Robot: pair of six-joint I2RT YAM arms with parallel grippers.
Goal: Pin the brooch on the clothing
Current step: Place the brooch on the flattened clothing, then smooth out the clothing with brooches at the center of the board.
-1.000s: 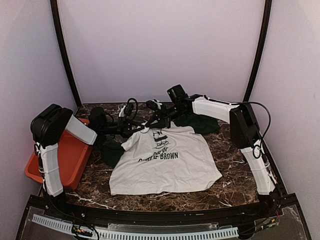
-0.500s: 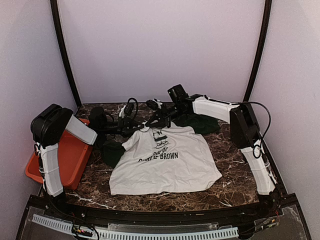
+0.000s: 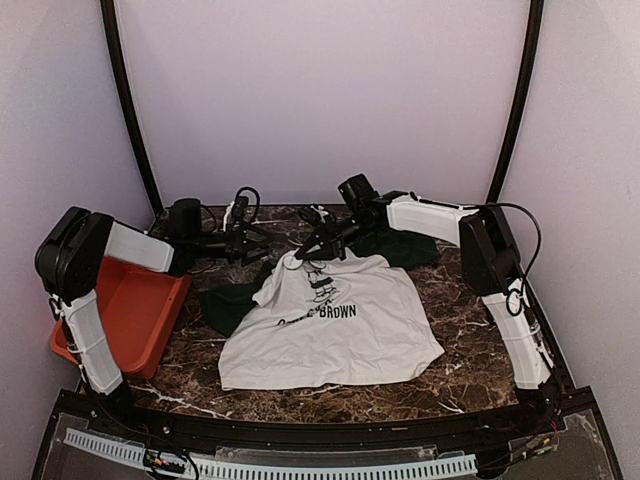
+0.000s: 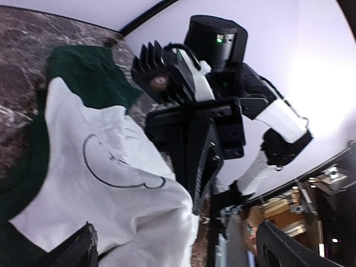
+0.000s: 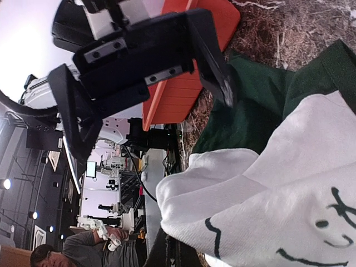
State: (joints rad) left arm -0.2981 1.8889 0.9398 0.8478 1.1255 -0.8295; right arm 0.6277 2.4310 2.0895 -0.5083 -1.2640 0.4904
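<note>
The clothing [image 3: 330,325], a white T-shirt with dark green sleeves and a black print, lies on the marble table. Its upper edge is pulled up into a fold [image 5: 222,194]. My right gripper [image 3: 306,252] is shut on that fold, and the cloth hides its fingertips [image 5: 181,250]. My left gripper [image 3: 250,243] hangs open, left of the shirt and not touching it. In the left wrist view its two fingers [image 4: 83,247] stand wide apart around the white cloth [image 4: 111,183] and the right gripper [image 4: 194,167]. I cannot make out the brooch in any view.
An orange tray [image 3: 140,310] sits at the left edge under the left arm and also shows in the right wrist view [image 5: 183,83]. One green sleeve [image 3: 228,305] spreads left of the shirt, the other [image 3: 400,245] behind it. Enclosure walls stand close on three sides.
My left gripper has opened, let go of the shirt and drawn back to the left. The shirt's left shoulder has dropped and shifted. The right gripper still holds the fold.
</note>
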